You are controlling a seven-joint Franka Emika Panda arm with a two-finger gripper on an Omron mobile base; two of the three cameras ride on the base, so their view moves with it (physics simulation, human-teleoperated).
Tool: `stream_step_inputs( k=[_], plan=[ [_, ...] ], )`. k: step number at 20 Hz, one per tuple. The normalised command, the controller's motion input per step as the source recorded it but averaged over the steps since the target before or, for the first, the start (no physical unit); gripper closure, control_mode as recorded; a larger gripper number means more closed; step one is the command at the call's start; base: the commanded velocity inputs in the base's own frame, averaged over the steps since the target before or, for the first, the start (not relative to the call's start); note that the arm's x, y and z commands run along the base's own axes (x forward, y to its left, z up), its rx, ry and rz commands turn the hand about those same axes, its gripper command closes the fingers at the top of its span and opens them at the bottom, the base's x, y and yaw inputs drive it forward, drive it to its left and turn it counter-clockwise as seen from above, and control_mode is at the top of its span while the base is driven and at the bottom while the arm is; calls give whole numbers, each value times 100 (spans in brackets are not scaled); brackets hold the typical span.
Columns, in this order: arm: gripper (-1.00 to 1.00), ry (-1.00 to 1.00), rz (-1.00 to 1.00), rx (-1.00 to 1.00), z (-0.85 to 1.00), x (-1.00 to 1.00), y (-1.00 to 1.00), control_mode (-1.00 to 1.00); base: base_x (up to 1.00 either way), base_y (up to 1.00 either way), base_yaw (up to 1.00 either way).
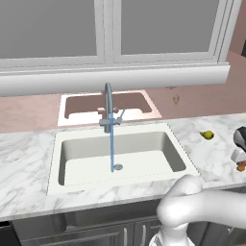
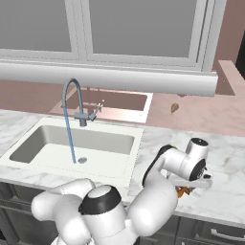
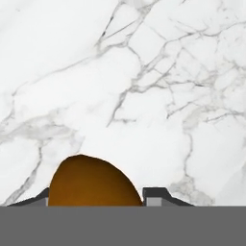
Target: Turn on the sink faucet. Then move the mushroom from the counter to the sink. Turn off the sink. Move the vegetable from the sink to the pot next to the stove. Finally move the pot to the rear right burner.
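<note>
Second step in hand: faucet (image 1: 109, 108) running into sink (image 1: 144, 163). Mushroom (image 3: 93, 182) on desk (image 3: 144, 72) right of sink, between jaws, grip unclear. Next: secure, lift, carry left over basin.

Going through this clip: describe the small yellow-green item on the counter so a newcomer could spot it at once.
Start at the white sink with water running from its faucet, then look along the marble counter to its right. The yellow-green fruit lies there near the back edge, apart from the gripper. Its pale colour separates it from the orange-brown mushroom between the fingers.
</note>
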Motion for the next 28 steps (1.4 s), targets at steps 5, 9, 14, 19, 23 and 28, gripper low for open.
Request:
stream_step_inputs(
  k=[5,9,14,19,23,28],
  plan=[
    [100,-4,0,0,13,1,37,-100,0,0,0],
    [100,-3,0,0,30,16,74,-100,0,0,0],
    [100,-1,0,0,35,30,96,-100,0,0,0],
    [100,0,0,0,33,39,100,-100,0,0,0],
    [100,0,0,0,21,45,100,-100,0,0,0],
    [100,0,0,0,4,51,88,-100,0,0,0]
  ],
)
